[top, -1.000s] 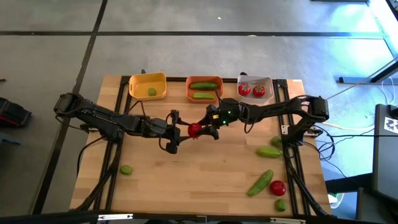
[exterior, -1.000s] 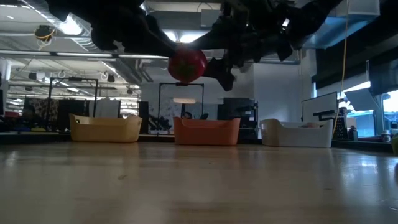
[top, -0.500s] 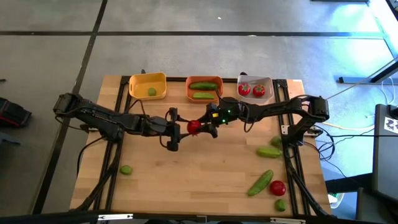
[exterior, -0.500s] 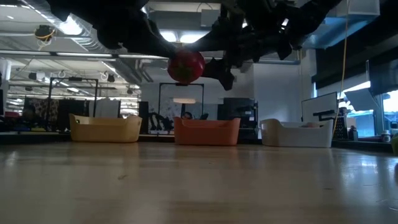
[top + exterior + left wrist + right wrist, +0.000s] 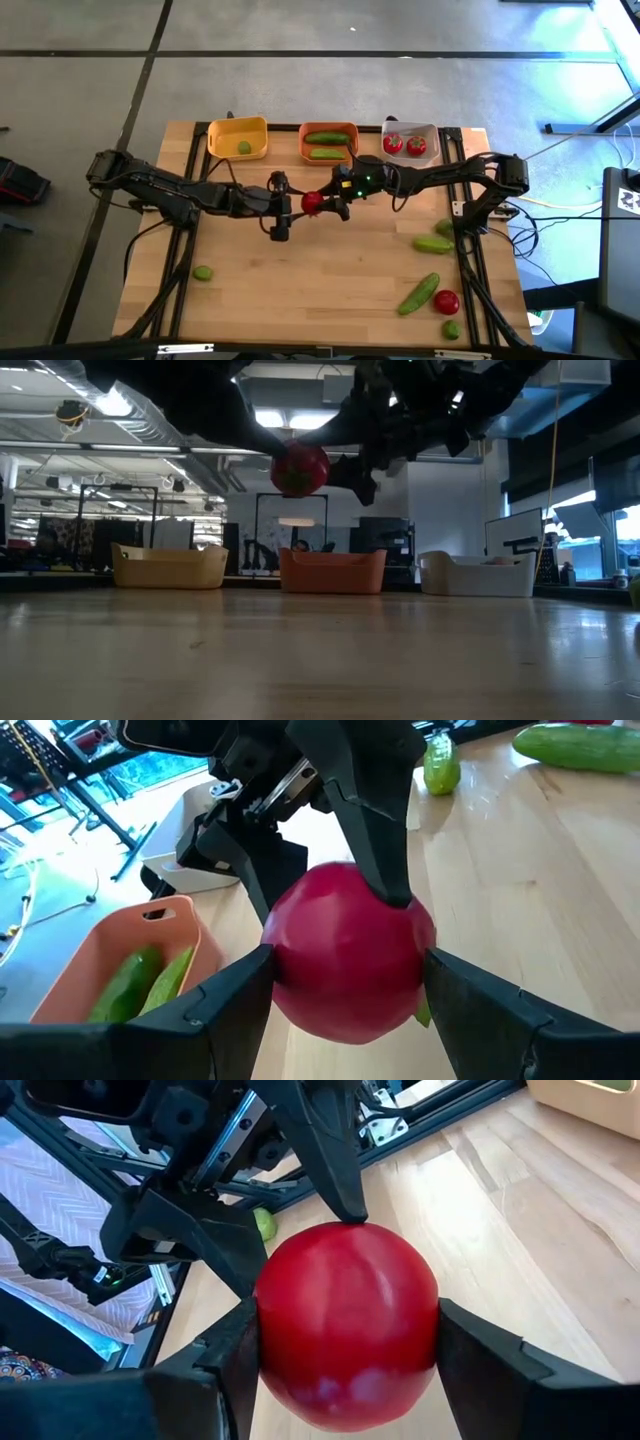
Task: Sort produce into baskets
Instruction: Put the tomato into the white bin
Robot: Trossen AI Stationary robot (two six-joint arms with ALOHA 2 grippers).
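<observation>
A tomato (image 5: pixel 313 203) is clamped mid-air by both the left gripper (image 5: pixel 291 205) and right gripper (image 5: pixel 331 205); one should release before withdrawal.

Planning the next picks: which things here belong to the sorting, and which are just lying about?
Job: round red tomato, gripped by left pincer and right pincer; yellow plastic basket, orange one, white one; loose green cucumbers.
Lying about: black cables.
</observation>
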